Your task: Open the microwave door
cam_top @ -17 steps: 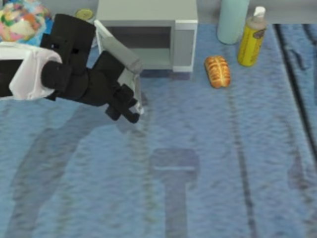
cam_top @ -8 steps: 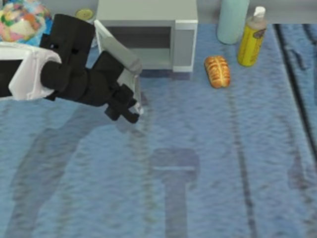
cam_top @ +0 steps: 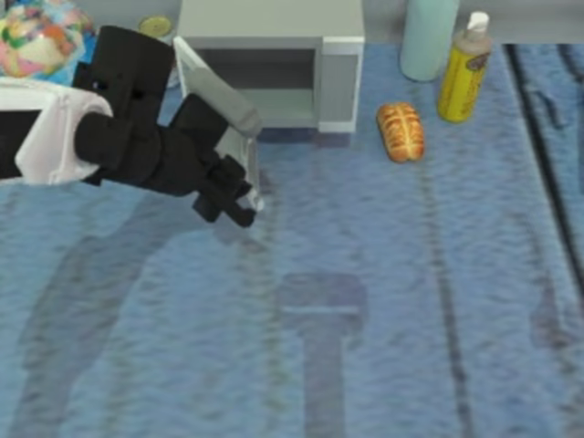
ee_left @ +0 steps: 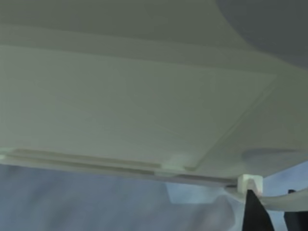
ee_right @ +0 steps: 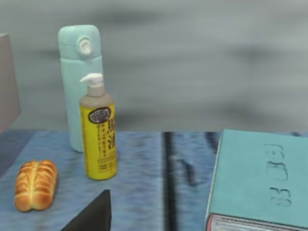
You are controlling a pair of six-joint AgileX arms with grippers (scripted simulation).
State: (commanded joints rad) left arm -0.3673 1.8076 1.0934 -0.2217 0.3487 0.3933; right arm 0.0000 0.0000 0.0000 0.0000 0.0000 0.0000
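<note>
Blue streaked table [cam_top: 411, 319], grey wall behind; left tool [cam_top: 239, 203] clamps the swung-out microwave door [cam_top: 219, 100].

A bread roll [cam_top: 401, 131] lies on the blue desk [cam_top: 411, 319], near a yellow pump bottle [cam_top: 464, 73] that stands just beside a pale teal flask [cam_top: 427, 36]. At the far left corner sit a multicoloured ball [cam_top: 41, 38] and a small yellowish round thing [cam_top: 156, 26] (too small to identify). A teal book [ee_right: 260, 180] lies apart.
</note>
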